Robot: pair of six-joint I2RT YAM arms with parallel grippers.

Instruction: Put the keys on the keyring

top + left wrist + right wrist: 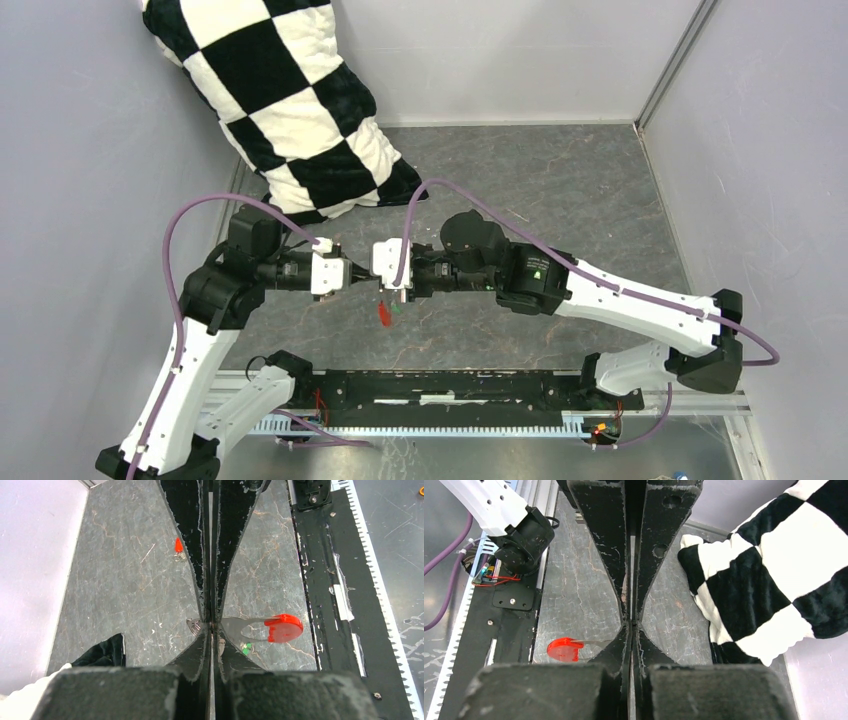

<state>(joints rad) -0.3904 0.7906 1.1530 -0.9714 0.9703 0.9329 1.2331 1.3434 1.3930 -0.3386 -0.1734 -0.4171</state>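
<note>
Pinched at the tips of the matt black, white-scuffed jaws, the keyring point(231, 623) is thin bright metal. Its red tag point(283, 628) beside them is glossy plastic. Under the jaws the bench point(125, 590) looks like dull grey stone, finely scratched. Off to one side, the pillow point(764, 570) is plush cloth.

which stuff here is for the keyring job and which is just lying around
For the job: keyring, with its red oval tag and green tag; small red-headed key, lying apart from it.
Lying about: checkered pillow.
</note>
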